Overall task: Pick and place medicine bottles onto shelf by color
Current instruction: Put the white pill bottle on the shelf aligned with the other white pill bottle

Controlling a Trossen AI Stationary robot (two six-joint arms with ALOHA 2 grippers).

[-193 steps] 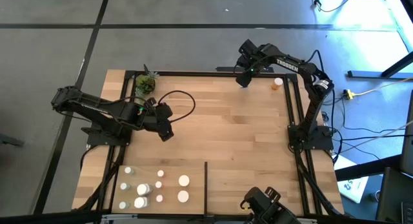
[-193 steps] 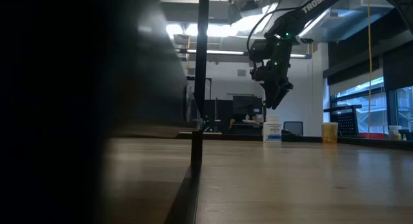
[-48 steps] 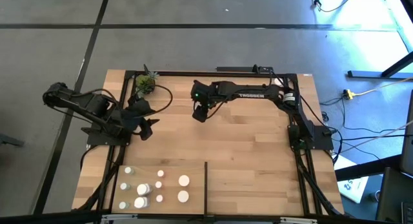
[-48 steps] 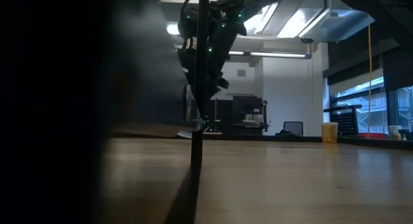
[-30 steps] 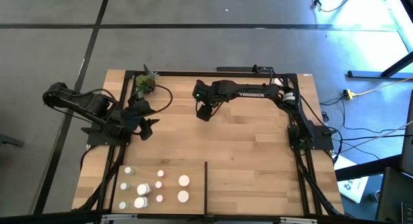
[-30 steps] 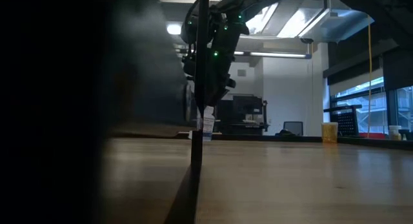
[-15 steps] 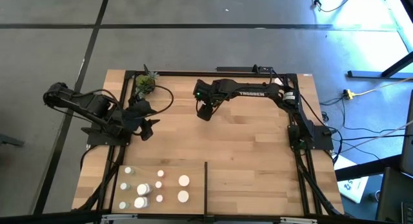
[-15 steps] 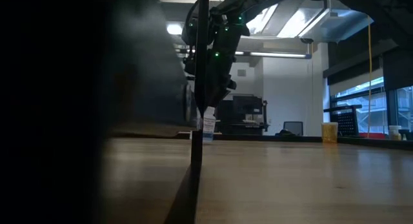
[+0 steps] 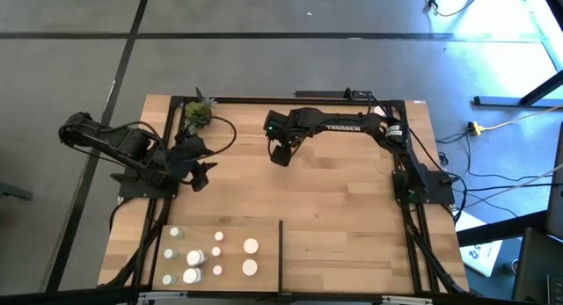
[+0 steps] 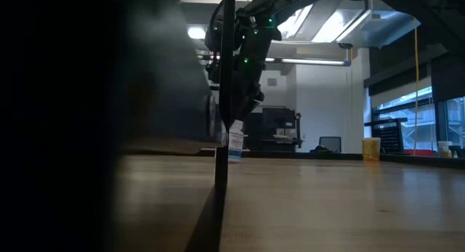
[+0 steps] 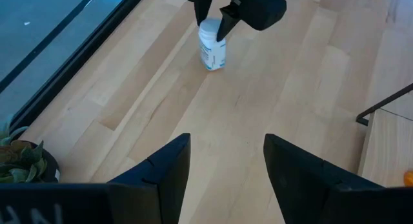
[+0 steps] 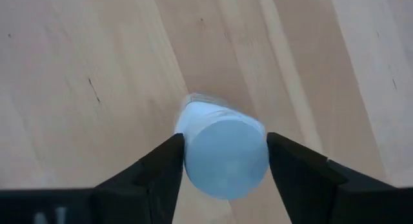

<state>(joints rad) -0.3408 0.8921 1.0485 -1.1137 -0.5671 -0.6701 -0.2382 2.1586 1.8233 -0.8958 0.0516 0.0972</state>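
Observation:
A white medicine bottle (image 12: 224, 156) with a white cap stands on the wood table, far of its middle, also seen in the left wrist view as the bottle (image 11: 211, 48) and in the low view as the bottle (image 10: 235, 144). My right gripper (image 9: 280, 156) is above it, part open around its cap. Several more bottles (image 9: 211, 257) stand on their bases on the shelf area at the near left, beside the thin black divider (image 9: 281, 252). My left gripper (image 11: 222, 159) waits open near the left edge, holding nothing. My right gripper has the bottle's cap (image 12: 193, 153) between its two fingertips, one on each side. The fingers come from above, pointing steeply down. The bottle stands nearly upright, leaning a little, with its base (image 11: 214, 64) on the table.
A small green potted plant (image 9: 199, 112) sits at the far left corner, by the left arm. An orange bottle (image 10: 371, 148) stands at the far right. Black frame bars (image 9: 398, 147) run along the table's sides. Bare wood lies between the two arms.
My right gripper has moved left and a little lower, and the white bottle now stands farther left on the table. The left arm has moved a little up and sideways.

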